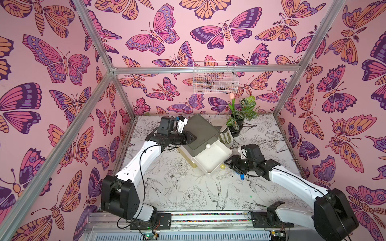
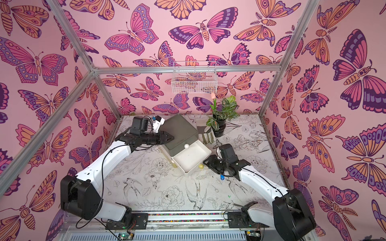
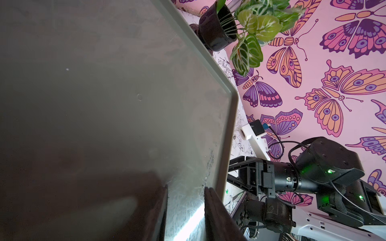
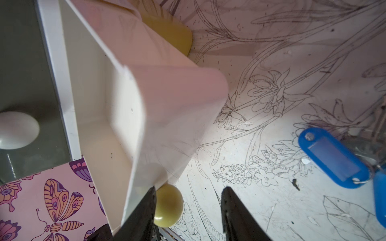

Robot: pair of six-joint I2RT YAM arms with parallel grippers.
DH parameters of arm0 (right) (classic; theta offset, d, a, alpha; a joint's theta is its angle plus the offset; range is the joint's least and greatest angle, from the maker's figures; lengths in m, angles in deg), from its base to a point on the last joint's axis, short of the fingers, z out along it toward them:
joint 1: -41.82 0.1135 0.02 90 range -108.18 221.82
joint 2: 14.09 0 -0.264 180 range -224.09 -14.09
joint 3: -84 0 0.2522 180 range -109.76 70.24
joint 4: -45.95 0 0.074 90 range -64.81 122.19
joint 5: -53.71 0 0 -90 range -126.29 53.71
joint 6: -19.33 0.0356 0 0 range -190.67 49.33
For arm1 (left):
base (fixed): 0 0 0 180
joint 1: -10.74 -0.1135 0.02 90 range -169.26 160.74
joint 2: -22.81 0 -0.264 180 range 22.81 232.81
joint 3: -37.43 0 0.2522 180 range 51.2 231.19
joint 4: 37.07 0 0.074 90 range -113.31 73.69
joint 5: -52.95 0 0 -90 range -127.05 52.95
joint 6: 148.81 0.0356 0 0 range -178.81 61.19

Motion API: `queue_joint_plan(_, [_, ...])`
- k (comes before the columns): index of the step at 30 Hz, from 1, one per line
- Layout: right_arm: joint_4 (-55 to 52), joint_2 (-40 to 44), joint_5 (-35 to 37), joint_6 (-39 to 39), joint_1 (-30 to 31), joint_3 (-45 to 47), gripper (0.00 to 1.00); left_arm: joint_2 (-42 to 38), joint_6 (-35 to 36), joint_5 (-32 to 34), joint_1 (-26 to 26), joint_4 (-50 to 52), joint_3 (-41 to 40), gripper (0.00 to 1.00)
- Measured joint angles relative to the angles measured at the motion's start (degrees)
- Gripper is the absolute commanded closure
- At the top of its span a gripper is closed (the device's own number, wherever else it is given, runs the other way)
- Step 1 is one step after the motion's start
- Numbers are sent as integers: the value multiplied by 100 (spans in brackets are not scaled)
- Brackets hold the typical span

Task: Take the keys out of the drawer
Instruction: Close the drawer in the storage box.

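Two blue-tagged keys (image 4: pixel 334 156) lie on the desk (image 4: pixel 271 83) just beside the released, empty right end effector (image 4: pixel 188 208), tags aslant, outside the drawer (image 4: pixel 125 125); left end effector (image 1: pixel 193 137) part open, farther.

The keys (image 4: pixel 334 157) show mainly as oblong blue plastic tags lying flat on the desk (image 4: pixel 271 104), outside the drawer (image 4: pixel 129 116) and well apart from it, with a thin metal ring threaded through the hole at one end of the nearer tag. A second blue tag (image 4: pixel 380 200) lies just beside the first, joined at that ring (the metal keys themselves are too blurred to make out). In both top views a single blue tag (image 1: pixel 242 177) (image 2: pixel 222 177) shows at about 4 o'clock from the open drawer's front corner.
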Motion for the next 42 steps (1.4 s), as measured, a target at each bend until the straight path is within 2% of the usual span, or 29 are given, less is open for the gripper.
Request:
queue_joint_plan(9, [409, -142, -4, 149, 0, 33, 47, -4, -2, 0, -11, 2, 0, 65])
queue_joint_plan(27, [2033, -750, -66, 455, 0, 334, 47, -17, 0, -20, -76, 20, -4, 64])
queue_joint_plan(42, [2387, -1561, -212, 466, 0, -195, 46, -111, 2, -70, -85, 26, -94, 64])
